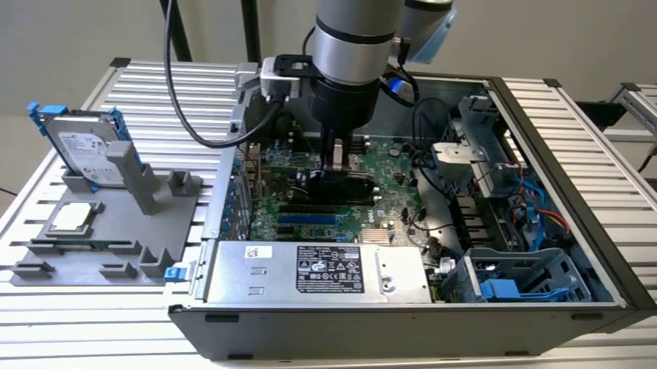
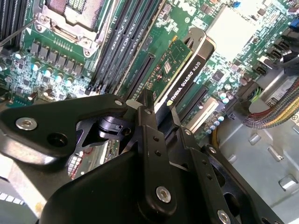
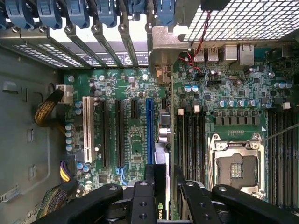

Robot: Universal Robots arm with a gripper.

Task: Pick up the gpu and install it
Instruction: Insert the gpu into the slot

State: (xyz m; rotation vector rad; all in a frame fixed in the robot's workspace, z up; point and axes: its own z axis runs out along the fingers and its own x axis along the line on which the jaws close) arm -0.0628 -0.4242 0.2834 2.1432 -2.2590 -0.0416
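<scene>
An open computer case [image 1: 575,231] lies on a slatted table. The arm reaches inside; its gripper [image 2: 156,112] is clamped on the gpu [image 2: 180,70], held on edge just above the motherboard [image 3: 135,140]. This looks like the insertion step, calling for exact alignment with a slot [image 3: 150,123]. Memory slots [image 3: 190,140] crowd one side.

The gpu [image 2: 184,70] is clamped edge-on between the gripper [image 2: 156,112] fingers, held above the motherboard [image 2: 60,70], beside its long black slots [image 2: 117,46].
</scene>
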